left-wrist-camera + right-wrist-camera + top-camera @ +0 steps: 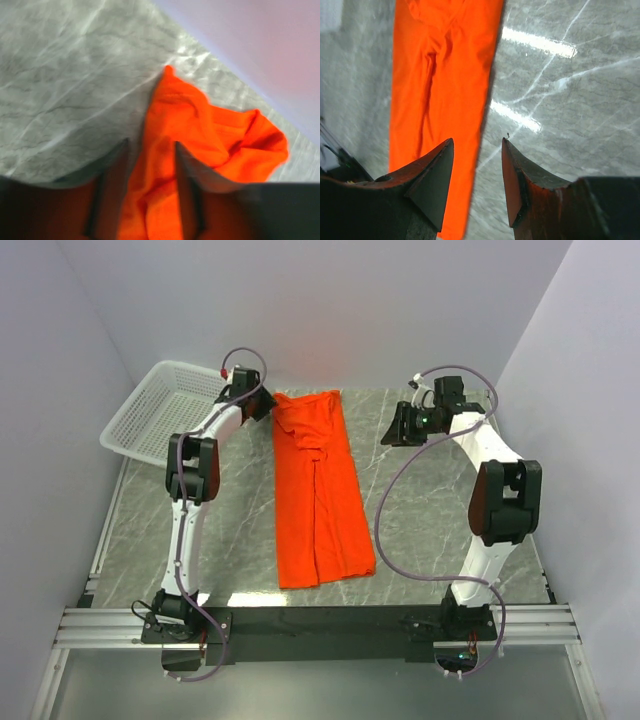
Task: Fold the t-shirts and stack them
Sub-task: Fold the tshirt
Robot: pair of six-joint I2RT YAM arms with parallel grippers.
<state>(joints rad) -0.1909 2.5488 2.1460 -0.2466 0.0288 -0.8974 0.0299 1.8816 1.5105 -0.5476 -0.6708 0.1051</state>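
Observation:
One bright orange-red t-shirt (320, 500) lies folded lengthwise into a long narrow strip down the middle of the marble table, its far end bunched. My left gripper (265, 405) is at the shirt's far left corner. In the left wrist view the left gripper (150, 147) is open, with rumpled shirt cloth (200, 120) lying between and beyond the fingers. My right gripper (392, 430) is open and empty, above bare table just right of the shirt's far part. In the right wrist view the right gripper (477, 142) straddles the shirt's right edge (440, 75).
A white plastic mesh basket (160, 410) sits at the far left corner, partly over the table's edge, just left of my left arm. Walls close in the table at the back and on both sides. Marble surface (440, 510) shows right of the shirt.

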